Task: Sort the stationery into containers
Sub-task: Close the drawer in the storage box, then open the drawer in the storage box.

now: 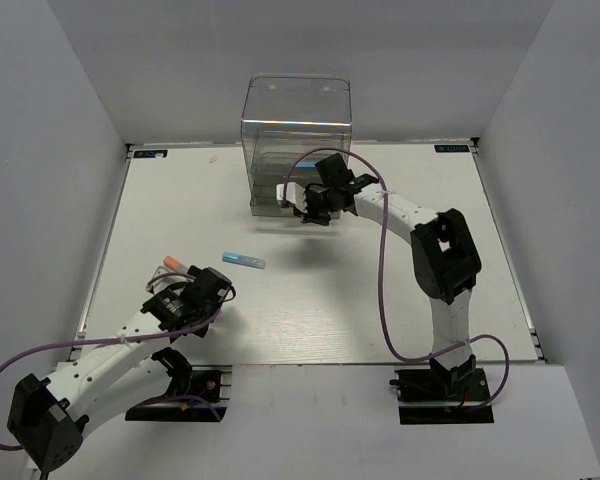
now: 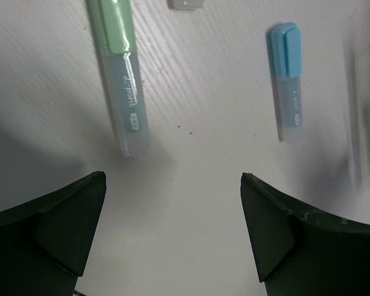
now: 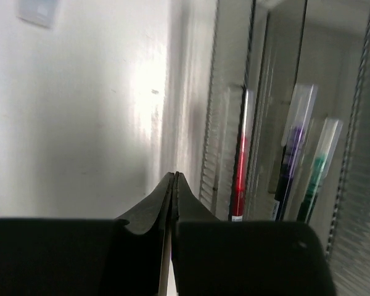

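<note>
**Containers.** A tall clear plastic box of stacked shallow drawers [image 1: 295, 130] is standing at the far middle of the white tabletop [image 1: 310, 320]. The right wrist view is showing three slim pens lying side by side inside its transparent drawers: a red pen [image 3: 240, 166], a purple pen [image 3: 293, 154] and a green pen [image 3: 317, 172]. Which drawer is holding each cannot be told.

**Right arm.** The right gripper [image 1: 315, 208] is reaching to the foot of the box at its front. Its two dark fingers are pressing flat against each other with nothing between them. In its own camera they are pointing just left of the box's ribbed edge. Whether they are touching the box cannot be told.

**Left arm.** The left gripper [image 1: 212, 284] is hovering low over the near left of the tabletop, its fingers [image 2: 61, 228] spread wide and holding nothing.

**Loose stationery.** Two translucent markers are lying flat beyond the left gripper and well apart from each other.
- A pale green-capped marker [image 2: 120, 74] is lying ahead of the left finger.
- A light blue-capped marker [image 2: 288, 86] is lying ahead of the right finger. The overhead view is showing it between the two grippers.
- An orange-tipped stick [image 1: 172, 262] is lying just beside the left gripper, on its left side.
</note>
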